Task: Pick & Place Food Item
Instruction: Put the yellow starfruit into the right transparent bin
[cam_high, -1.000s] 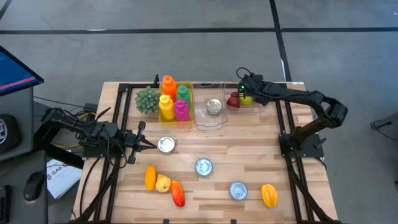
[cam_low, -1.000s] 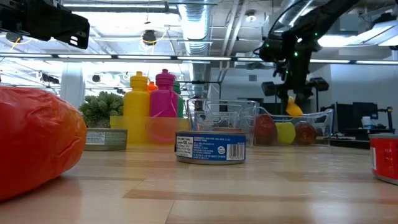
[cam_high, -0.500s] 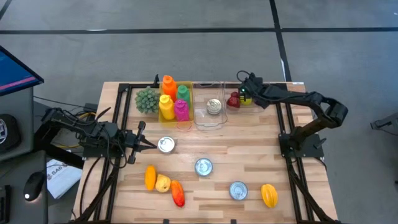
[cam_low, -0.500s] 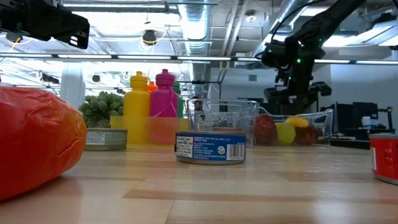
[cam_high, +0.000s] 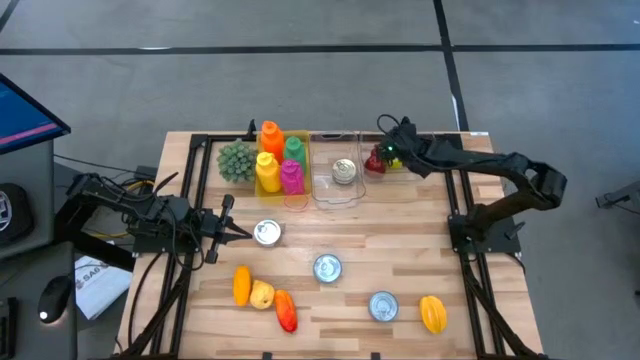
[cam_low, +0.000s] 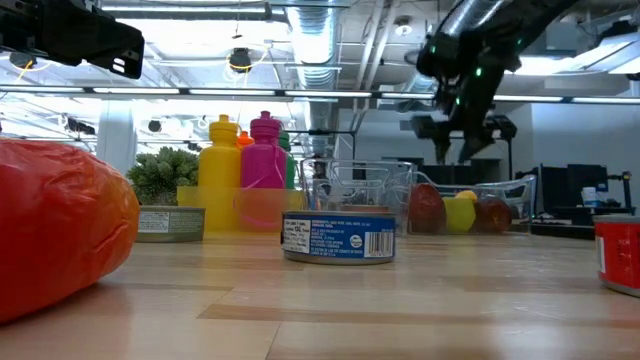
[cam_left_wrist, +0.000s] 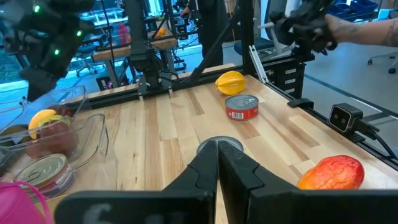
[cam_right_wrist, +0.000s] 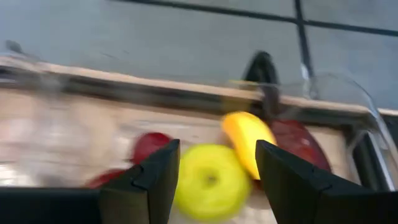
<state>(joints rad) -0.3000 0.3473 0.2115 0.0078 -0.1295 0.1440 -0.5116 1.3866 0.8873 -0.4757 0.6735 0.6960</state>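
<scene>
In the high view, the right gripper (cam_high: 385, 152) is seen at the upper centre right of the frame, over the clear bin (cam_high: 408, 166) of fruit, while the left gripper (cam_high: 232, 232) is parked at the left, fingers pressed together, beside a can (cam_high: 267, 233). In the low view, the right gripper (cam_low: 452, 150) is shown at the upper right, above the yellow fruit (cam_low: 464, 199) lying in the bin (cam_low: 512, 190), nothing held. In the right wrist view, its fingers (cam_right_wrist: 149, 177) are spread apart and empty, with the yellow fruit (cam_right_wrist: 247, 140) and a green apple (cam_right_wrist: 208, 180) seen between them, lower centre.
</scene>
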